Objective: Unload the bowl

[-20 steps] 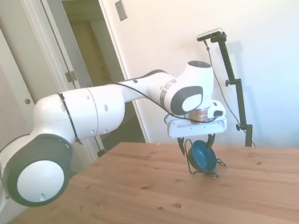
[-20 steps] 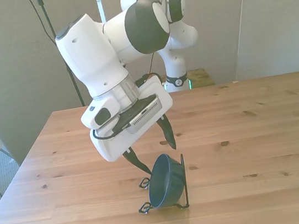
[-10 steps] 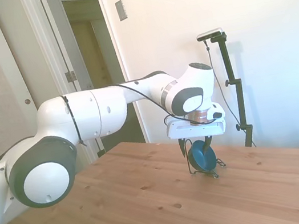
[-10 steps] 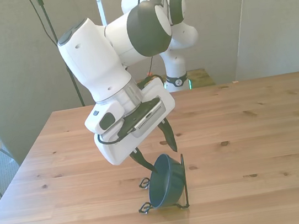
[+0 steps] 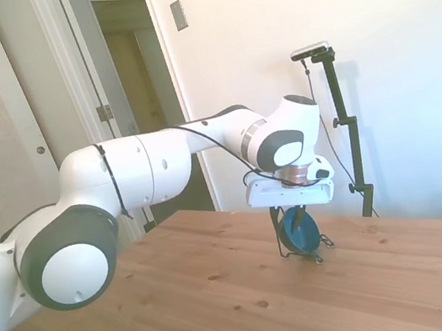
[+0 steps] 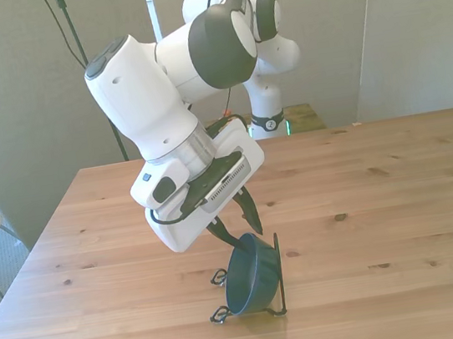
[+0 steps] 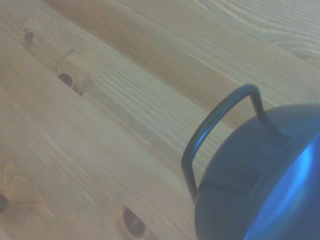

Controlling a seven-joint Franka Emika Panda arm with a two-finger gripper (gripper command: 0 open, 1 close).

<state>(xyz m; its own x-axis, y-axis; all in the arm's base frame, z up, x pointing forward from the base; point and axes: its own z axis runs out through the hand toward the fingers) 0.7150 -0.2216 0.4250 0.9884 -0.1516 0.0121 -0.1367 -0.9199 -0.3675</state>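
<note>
The small dark blue bowl (image 6: 248,274) stands on its edge in a thin black wire rack (image 6: 279,273) on the wooden table (image 6: 382,198), near the front view's middle. My gripper (image 6: 239,228) hangs right above it. Its two dark fingers reach down on either side of the bowl's upper rim, and a narrow gap still shows between them. In the side view the bowl (image 5: 300,235) sits just under the gripper (image 5: 291,217). From the wrist view, the bowl (image 7: 260,185) and a bent rack wire (image 7: 210,125) show up close.
The white arm stretches low over the table's left half in the side view. A wall and a doorway (image 5: 141,102) stand behind the table.
The gripper has come down and shifted slightly toward the front view's right, over the bowl's rim. Its fingers have drawn closer together. Bowl and rack have not moved.
</note>
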